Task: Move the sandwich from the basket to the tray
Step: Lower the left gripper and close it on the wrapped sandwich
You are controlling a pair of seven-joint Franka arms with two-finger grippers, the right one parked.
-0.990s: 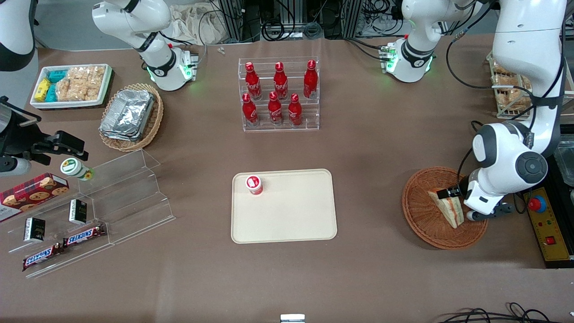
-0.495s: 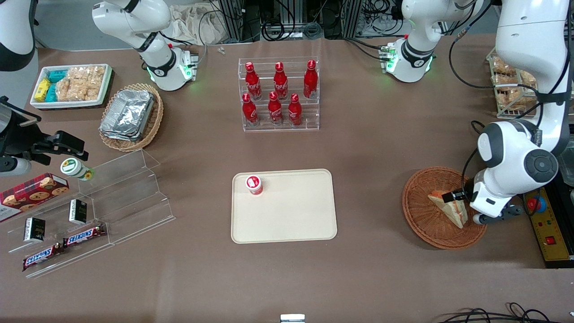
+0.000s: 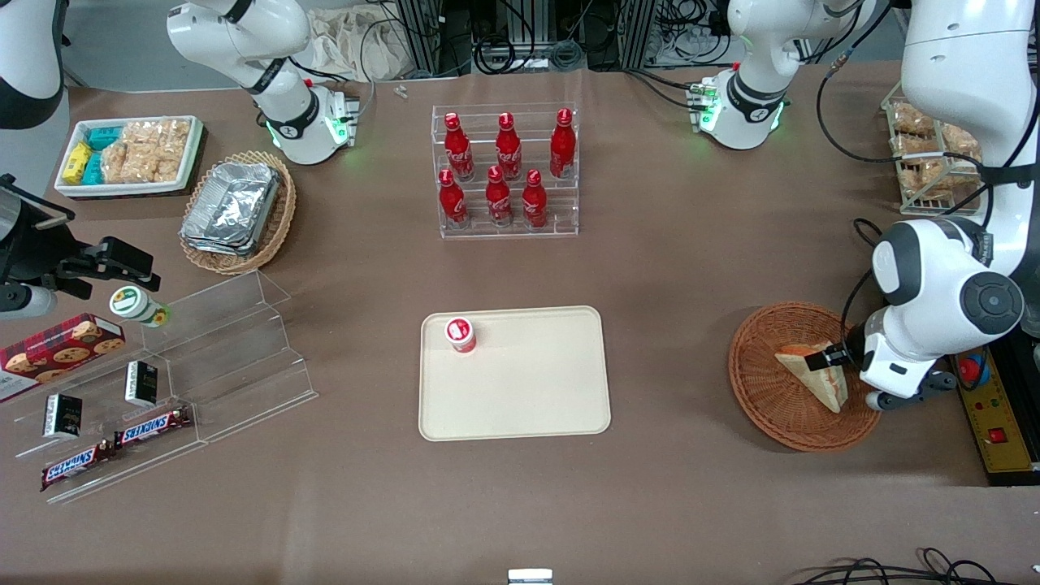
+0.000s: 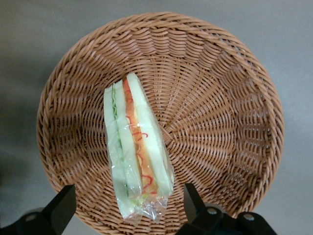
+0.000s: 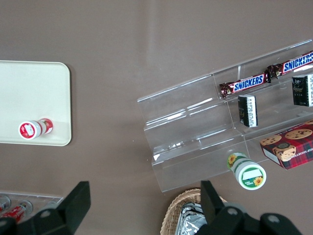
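Nothing delivered yet: the sandwich [image 4: 136,152] lies in the basket [image 4: 230,88], claw [image 4: 124,208] spread wide around it, gripping nothing; the tray [image 3: 528,398] at frame center awaits.

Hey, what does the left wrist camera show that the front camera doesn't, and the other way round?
Only the left wrist view shows the sandwich's clear wrap and green and red layers, and the gripper open, fingers either side of it. The front view, unlike the left wrist view, shows the tray with a small red-capped container on it. Both show the sandwich lying in the basket.
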